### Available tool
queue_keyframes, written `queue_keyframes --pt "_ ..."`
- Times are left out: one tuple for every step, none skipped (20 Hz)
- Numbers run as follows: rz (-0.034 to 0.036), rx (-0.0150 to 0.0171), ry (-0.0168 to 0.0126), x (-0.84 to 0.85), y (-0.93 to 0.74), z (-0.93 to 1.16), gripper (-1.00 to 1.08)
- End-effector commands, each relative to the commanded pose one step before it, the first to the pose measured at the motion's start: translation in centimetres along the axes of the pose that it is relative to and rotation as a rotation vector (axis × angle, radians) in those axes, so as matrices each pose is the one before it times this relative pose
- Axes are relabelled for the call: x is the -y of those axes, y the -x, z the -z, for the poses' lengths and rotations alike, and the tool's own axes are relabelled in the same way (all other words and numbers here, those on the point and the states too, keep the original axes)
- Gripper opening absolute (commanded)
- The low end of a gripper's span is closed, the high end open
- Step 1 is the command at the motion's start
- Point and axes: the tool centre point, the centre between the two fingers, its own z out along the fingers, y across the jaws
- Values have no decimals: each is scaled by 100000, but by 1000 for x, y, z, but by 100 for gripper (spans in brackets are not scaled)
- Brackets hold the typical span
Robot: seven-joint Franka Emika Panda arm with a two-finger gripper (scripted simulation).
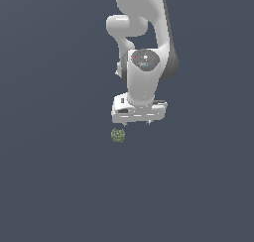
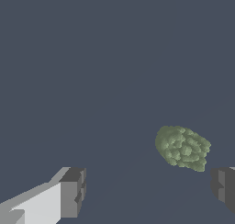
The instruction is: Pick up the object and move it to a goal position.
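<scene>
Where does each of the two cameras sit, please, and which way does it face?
Exterior view: off the arm, exact spot unknown; it faces the arm head-on from above, with the white claw low and the green clump just below it, toward the view's left.
Wrist view: on the wrist, looking past the two spread fingers at the floor; the clump lies nearer one finger, untouched.
Shared: the clump, the claw and the dark floor.
</scene>
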Motion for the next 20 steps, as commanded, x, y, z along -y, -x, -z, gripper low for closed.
queue_keyframes --pt "471 4 0 -28 8 -28 100" --pt "458 -4 5 -29 4 -25 100" --pt "574 -5 8 -41 5 -32 100" --pt "690 -7 11 -51 7 -40 100" --pt "811 -8 13 -58 8 -46 100" --pt "908 -9 15 -68 10 -52 100" --pt "1001 -9 16 -73 11 -57 100" --pt "1092 -10 16 -79 14 -62 100" --pt "1214 -11 17 -86 16 -69 100" --pt "1321 -12 17 -91 19 -75 100" --pt "1415 -13 18 -98 22 -80 100" --pt "1530 -14 20 -105 26 -86 100" --pt "1646 -15 21 -112 29 -93 100" --pt "1758 -16 22 -120 34 -99 100" --pt "1873 -17 22 -127 39 -105 100" --pt "1989 -19 22 -133 44 -111 100" --pt "2111 -20 23 -139 50 -118 100" --pt "2233 -22 23 -145 56 -124 100" --pt "2356 -23 23 -150 63 -131 100" --pt "2427 -25 23 -153 70 -134 100"
